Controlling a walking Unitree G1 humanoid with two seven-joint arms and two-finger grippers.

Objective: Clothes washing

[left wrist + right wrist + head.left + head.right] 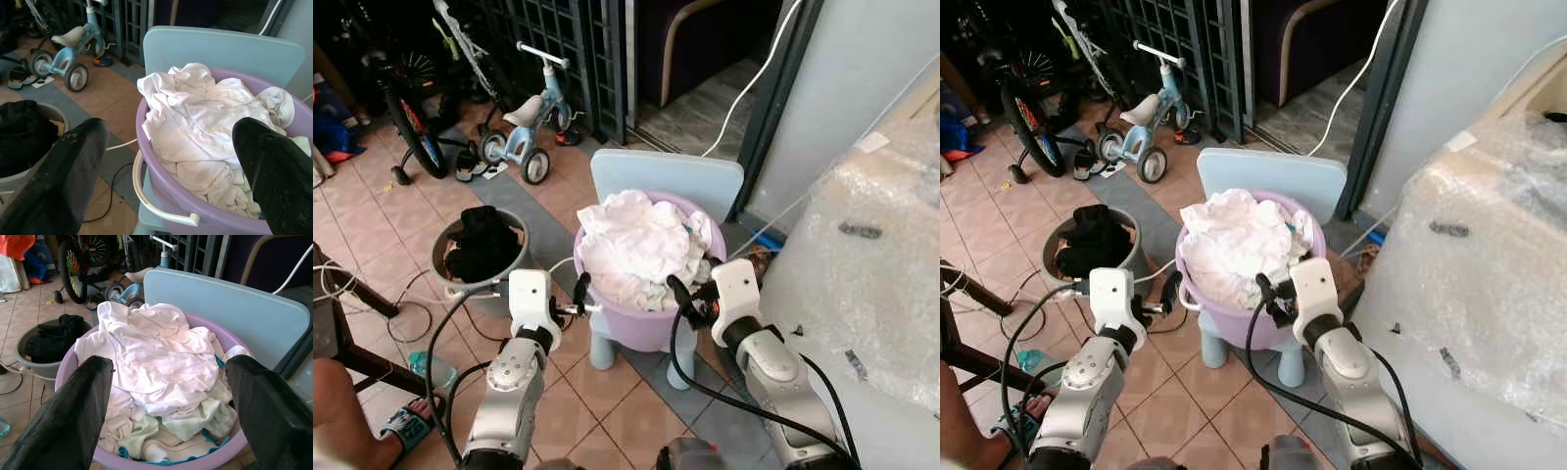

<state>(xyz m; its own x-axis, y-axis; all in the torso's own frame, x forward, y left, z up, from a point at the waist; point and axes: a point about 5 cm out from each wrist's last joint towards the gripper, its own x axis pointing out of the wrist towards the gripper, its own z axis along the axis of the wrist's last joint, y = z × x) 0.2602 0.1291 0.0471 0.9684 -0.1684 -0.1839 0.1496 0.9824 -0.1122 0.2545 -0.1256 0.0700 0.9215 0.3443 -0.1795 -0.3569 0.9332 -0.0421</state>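
A purple basin heaped with white clothes stands on a light blue child's chair just ahead of me. To its left a grey bucket holds black clothes. My left gripper hovers open at the basin's left rim, close to its white handle. At the basin's right rim my right gripper is open too. Both wrist views look between spread fingers onto the white pile, and nothing is held.
A bubble-wrapped appliance fills the right side. A blue tricycle and a bicycle stand at the back left by a metal gate. A person's leg, a sandal, a bottle and cables lie at left on the tiled floor.
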